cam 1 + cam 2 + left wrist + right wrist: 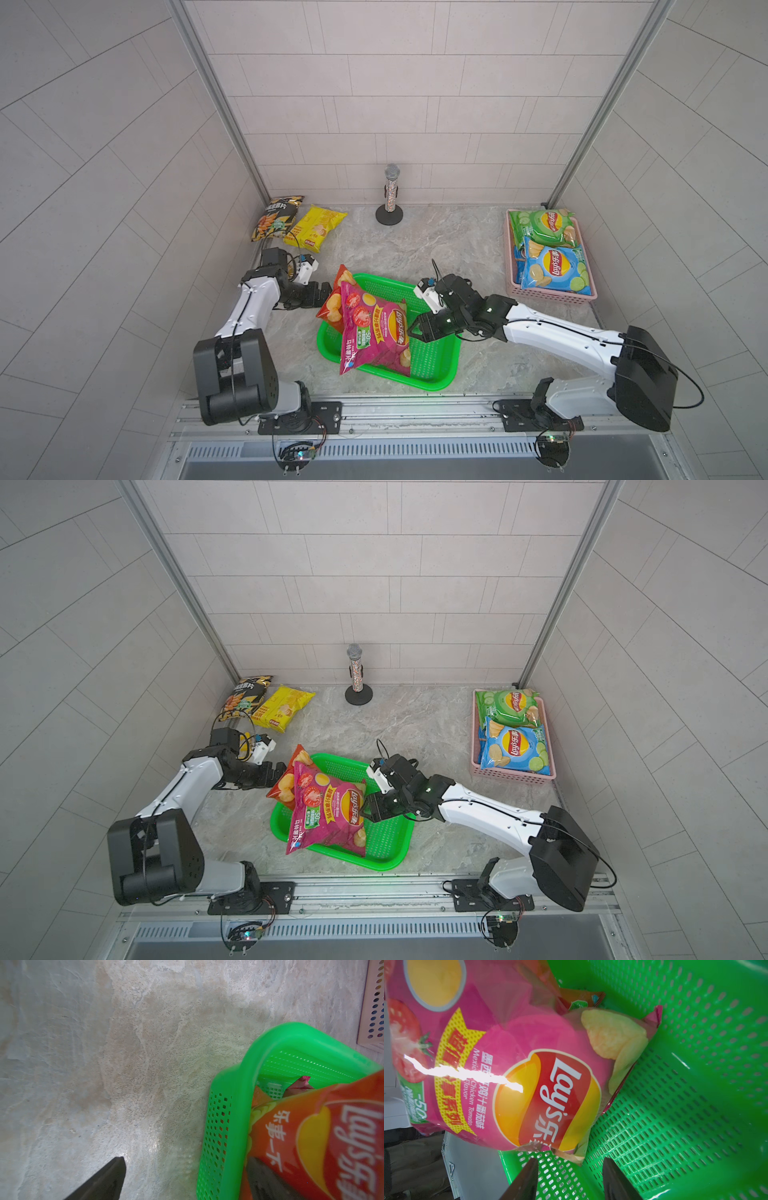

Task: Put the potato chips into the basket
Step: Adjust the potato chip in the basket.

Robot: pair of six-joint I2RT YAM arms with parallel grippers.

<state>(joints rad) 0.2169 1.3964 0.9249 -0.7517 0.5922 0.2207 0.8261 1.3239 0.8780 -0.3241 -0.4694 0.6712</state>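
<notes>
- Six potato chips bags show: glossy puffed magenta bag over red-orange bag in green basket, centre.
- black bag, yellow bag: desk, upper left.
- green bag, blue bag: pink basket, right.
- Both empty, jaws apart: left end effector touching the red-orange bag, right end effector beside the magenta bag.

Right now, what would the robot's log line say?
magenta bag: lying across green basket, over red-orange bag | right pincer: open, beside magenta bag | left pincer: open, by red-orange bag

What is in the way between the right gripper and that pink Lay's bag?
Nothing visible: the right gripper stands open at a corner of the magenta Lay's bag, over the green basket.
</notes>
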